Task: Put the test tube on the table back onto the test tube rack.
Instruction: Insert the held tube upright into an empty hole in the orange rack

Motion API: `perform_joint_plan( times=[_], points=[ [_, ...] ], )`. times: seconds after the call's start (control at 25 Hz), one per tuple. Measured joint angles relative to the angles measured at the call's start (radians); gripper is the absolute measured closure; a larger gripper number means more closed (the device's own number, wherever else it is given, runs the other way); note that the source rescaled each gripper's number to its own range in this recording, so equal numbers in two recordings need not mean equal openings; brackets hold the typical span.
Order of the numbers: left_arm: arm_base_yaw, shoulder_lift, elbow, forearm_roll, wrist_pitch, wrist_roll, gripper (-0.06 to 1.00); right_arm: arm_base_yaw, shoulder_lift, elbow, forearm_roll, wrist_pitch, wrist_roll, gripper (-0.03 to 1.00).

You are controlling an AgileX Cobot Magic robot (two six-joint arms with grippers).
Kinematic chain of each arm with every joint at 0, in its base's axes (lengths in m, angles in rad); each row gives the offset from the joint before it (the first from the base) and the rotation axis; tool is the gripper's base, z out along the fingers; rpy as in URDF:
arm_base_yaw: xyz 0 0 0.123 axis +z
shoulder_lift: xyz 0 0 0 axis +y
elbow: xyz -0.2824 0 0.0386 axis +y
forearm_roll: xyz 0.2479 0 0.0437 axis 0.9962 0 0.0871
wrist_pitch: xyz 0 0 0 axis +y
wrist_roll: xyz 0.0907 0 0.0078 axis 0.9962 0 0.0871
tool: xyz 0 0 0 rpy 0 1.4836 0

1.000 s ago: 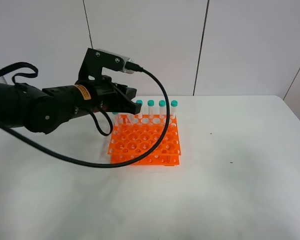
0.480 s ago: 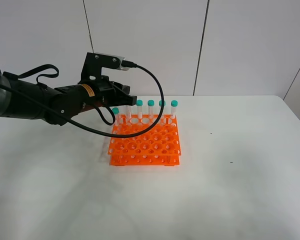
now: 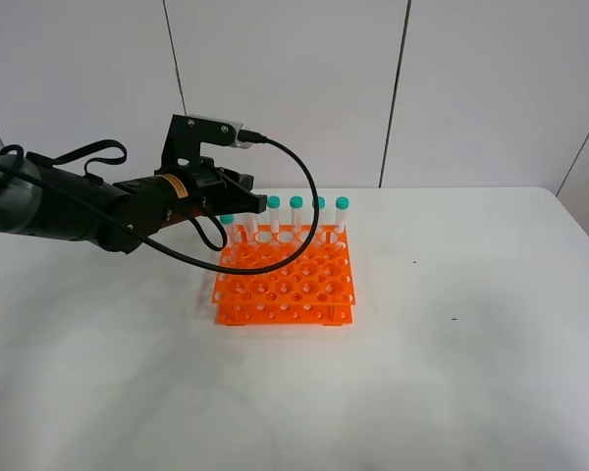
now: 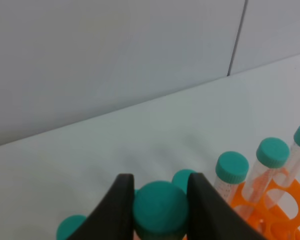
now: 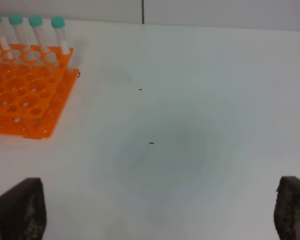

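The orange test tube rack (image 3: 285, 285) stands mid-table on the white table (image 3: 452, 383). Several teal-capped tubes stand upright in its back row. My left gripper (image 3: 245, 194) is at the back left of the rack. In the left wrist view its two black fingers (image 4: 117, 210) press either side of the teal cap of the test tube (image 4: 160, 209), which stands upright among the back-row tubes. Other caps (image 4: 232, 167) and the rack (image 4: 285, 200) show beside it. My right gripper (image 5: 157, 212) is wide open and empty above bare table, right of the rack (image 5: 25, 95).
A thick black cable (image 3: 304, 216) loops from the left wrist over the rack's back row. A white panelled wall (image 3: 393, 88) rises behind the table. Small dark specks (image 5: 151, 143) mark the tabletop right of the rack.
My left arm has shifted only a little, keeping the gripper at the rack's back-left corner. The leftmost tube's cap has come into view.
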Motion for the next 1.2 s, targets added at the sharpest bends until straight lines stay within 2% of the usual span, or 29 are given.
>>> perform_joint_plan(
  times=[1.2],
  points=[
    [0.000,0.085,0.000,0.000,-0.056,0.000,0.94,0.000,0.000,0.000,0.000,0.000,0.000,-0.03]
  ],
)
